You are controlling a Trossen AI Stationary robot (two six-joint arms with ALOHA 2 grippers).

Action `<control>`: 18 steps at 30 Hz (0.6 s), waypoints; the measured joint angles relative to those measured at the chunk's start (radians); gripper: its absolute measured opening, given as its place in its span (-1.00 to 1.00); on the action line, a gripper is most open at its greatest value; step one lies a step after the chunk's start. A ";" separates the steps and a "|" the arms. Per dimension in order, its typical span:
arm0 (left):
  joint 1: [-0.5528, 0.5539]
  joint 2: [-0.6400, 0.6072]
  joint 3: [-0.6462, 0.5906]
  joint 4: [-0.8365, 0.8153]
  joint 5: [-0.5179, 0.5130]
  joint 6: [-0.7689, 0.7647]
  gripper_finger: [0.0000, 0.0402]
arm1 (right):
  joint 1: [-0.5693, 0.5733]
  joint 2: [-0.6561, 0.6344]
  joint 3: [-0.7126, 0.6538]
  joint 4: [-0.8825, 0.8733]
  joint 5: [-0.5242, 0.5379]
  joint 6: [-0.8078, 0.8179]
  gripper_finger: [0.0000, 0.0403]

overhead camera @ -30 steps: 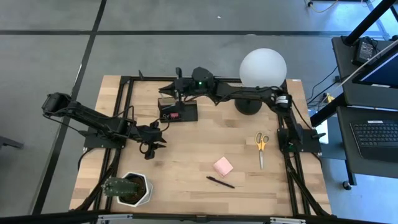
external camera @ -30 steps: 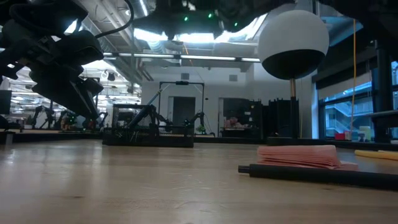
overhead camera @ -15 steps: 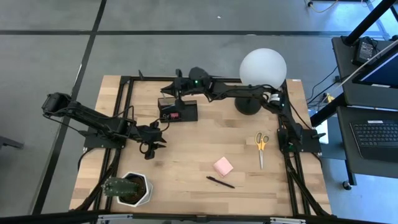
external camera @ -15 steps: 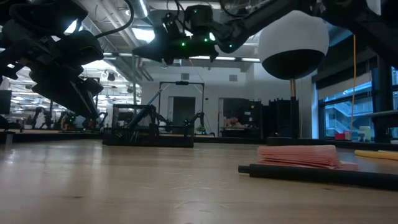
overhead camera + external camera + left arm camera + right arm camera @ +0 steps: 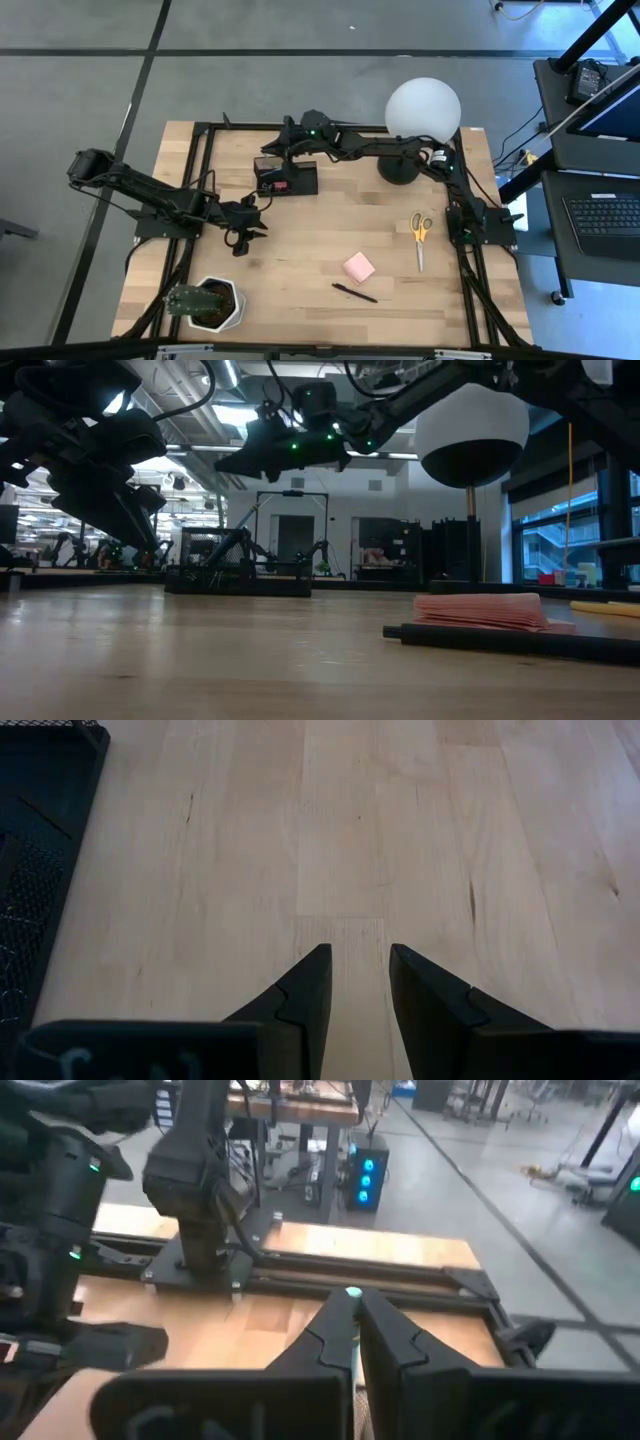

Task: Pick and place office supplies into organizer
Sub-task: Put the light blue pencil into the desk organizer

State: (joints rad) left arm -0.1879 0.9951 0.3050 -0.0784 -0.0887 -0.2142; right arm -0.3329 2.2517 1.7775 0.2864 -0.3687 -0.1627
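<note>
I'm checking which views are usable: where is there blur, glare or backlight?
Low view: the black pen and pink sticky-note pad lie close and soft-focused; bright ceiling lights leave the arms as silhouettes. Right wrist view: blurred throughout. Left wrist view: sharp wood grain, even light. High view: even, with no strong glare.

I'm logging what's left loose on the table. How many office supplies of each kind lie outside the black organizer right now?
Yellow-handled scissors: 1
Pink sticky-note pad: 1
Black pen: 1
Total: 3 loose on the wooden table. Contents of the black mesh organizer cannot be told.
</note>
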 joint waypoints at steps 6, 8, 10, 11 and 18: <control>0.000 0.000 0.000 0.000 0.000 0.000 -0.51 | -0.015 0.001 0.000 -0.094 0.005 0.000 -0.96; 0.000 0.000 0.000 0.000 0.000 0.000 -0.51 | -0.018 0.001 0.000 -0.107 0.015 0.000 -0.96; 0.000 0.000 0.000 0.000 0.000 0.000 -0.51 | -0.019 0.000 0.001 -0.115 0.017 0.000 -0.96; 0.000 0.000 0.000 0.000 0.000 0.000 -0.51 | -0.019 0.000 0.001 -0.118 0.017 0.001 -0.96; 0.000 0.000 0.000 0.000 0.000 0.000 -0.51 | -0.018 0.000 0.002 -0.122 0.017 -0.001 -0.88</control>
State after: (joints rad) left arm -0.1879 0.9951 0.3050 -0.0784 -0.0887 -0.2142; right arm -0.3514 2.2517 1.7790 0.1645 -0.3521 -0.1638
